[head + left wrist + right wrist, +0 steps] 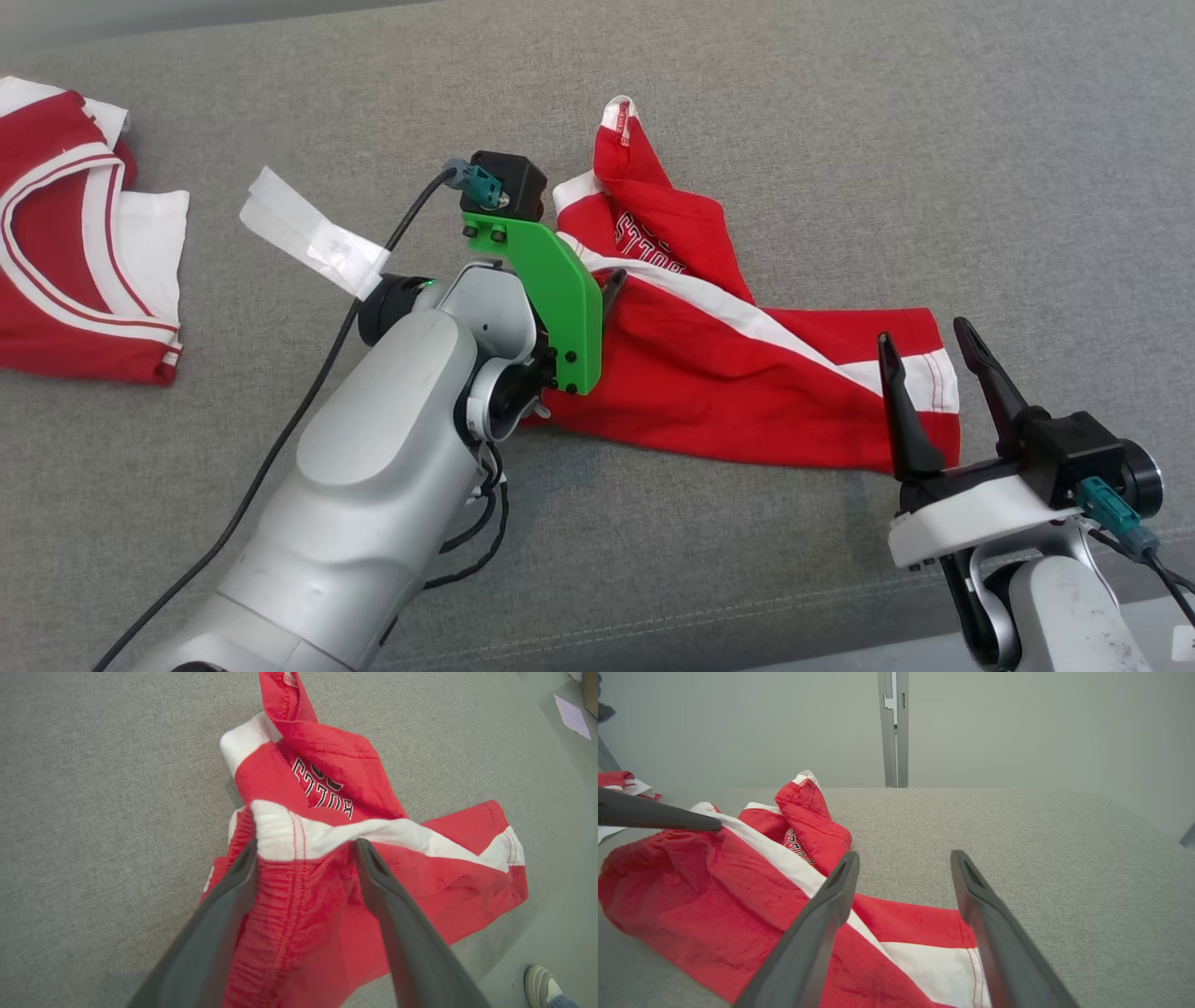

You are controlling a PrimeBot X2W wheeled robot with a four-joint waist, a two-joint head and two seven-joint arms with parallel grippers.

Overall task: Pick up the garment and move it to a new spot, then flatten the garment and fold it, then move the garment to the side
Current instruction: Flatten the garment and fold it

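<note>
Tools are gaping open: lower right, we are holding the right tool [922,333] over the hem of the red garment [709,373]; mid-frame, our left tool [308,845] is straddling its waistband; a jersey [65,233] is lying upper left.

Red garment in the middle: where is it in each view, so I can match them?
Head view: red garment at centre, right pincer at its right end.
Left wrist view: garment at centre, behind the open left pincer.
Right wrist view: garment at lower left.
Shared landmark: its black lettering.
</note>
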